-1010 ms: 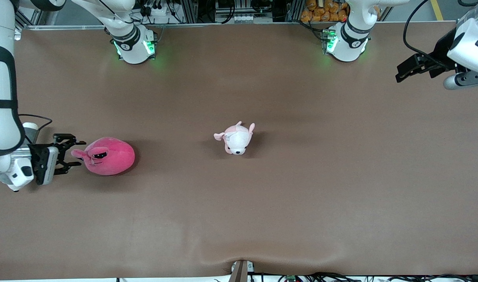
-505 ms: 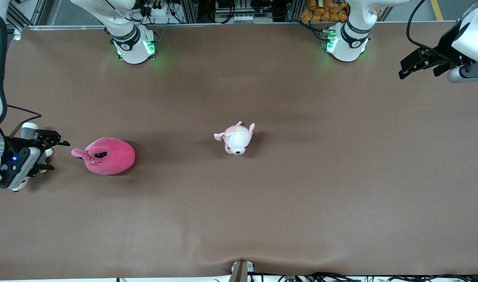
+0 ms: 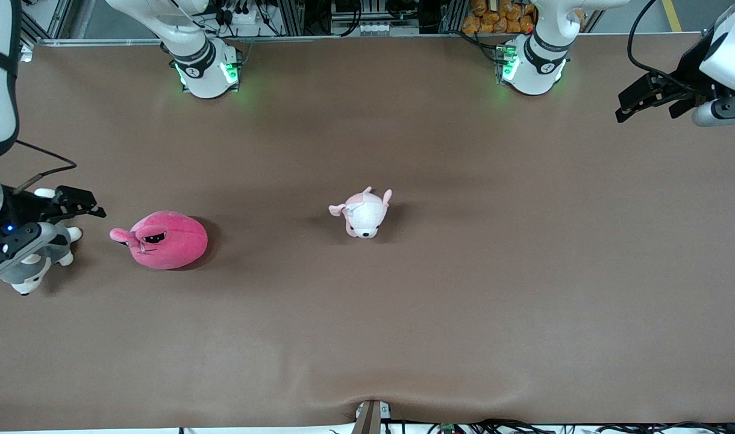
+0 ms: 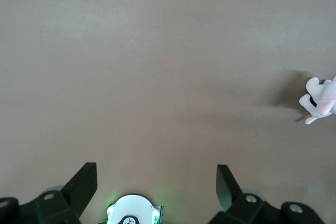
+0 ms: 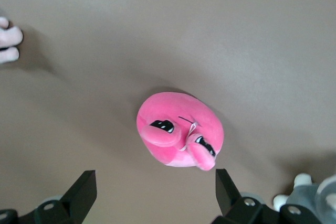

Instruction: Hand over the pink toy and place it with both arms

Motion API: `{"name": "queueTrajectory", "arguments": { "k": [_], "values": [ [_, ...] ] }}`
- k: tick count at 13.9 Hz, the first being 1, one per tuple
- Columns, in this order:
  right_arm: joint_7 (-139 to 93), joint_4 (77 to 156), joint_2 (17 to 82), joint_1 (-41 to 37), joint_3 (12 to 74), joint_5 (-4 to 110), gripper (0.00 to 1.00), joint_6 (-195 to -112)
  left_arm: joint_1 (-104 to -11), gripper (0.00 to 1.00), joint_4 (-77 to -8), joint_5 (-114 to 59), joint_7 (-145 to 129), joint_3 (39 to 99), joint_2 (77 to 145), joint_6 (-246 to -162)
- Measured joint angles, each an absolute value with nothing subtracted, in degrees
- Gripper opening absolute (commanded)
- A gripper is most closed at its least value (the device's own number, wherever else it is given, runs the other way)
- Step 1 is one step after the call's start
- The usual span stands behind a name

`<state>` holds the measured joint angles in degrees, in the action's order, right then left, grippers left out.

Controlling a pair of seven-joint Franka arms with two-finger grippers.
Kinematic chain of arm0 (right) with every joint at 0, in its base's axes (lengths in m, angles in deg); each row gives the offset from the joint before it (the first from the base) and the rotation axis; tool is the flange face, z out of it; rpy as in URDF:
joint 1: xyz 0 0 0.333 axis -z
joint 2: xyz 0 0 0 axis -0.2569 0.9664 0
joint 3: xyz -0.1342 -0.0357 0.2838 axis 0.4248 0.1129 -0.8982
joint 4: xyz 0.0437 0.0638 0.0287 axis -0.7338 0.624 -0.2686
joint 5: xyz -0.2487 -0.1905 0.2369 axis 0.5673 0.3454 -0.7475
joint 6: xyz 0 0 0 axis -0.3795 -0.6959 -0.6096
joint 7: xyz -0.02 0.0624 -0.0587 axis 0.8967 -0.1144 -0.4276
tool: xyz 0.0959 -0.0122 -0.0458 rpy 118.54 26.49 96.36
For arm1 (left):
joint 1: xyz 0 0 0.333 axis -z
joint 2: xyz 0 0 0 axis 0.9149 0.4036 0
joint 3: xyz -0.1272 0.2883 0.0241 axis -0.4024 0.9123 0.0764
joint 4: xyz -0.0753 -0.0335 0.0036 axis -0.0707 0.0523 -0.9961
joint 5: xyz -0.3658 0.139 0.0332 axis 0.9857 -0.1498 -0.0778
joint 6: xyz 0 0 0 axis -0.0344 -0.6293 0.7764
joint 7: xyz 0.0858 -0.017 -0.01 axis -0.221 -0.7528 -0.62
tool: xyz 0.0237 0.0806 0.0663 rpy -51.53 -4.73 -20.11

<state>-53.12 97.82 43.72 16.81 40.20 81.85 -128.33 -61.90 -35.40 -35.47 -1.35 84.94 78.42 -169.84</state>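
Here the right gripper (image 3: 81, 202) is held wide open and empty above a half-hidden grey-and-white plush dog (image 3: 33, 262), beside the pink toy (image 3: 165, 239); the left gripper (image 3: 644, 99) is likewise spread wide, empty.

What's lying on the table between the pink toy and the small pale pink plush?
Nothing: the front view shows only bare table between the pink toy and the pale plush.
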Motion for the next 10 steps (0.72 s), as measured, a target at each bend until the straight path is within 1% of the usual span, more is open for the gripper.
{"name": "queueTrajectory", "arguments": {
  "k": [3, 7, 10],
  "values": [
    [-47.4, 100.3, 40.9, 15.9, 40.2, 83.0, 1.0, -128.9, -63.1, 1.0, -35.4, -35.5, -1.4, 85.1, 78.9, -169.8],
    [-37.6, 108.8, 34.0, 15.9, 40.1, 83.2, 1.0, -131.4, -64.6, 1.0, -34.9, -35.5, -1.6, 85.3, 79.0, -169.8],
    [-29.3, 111.5, 31.0, 15.8, 39.9, 84.7, 1.0, -131.3, -64.6, 1.0, -34.8, -35.5, -1.6, 85.1, 79.0, -169.8]
  ]
}}
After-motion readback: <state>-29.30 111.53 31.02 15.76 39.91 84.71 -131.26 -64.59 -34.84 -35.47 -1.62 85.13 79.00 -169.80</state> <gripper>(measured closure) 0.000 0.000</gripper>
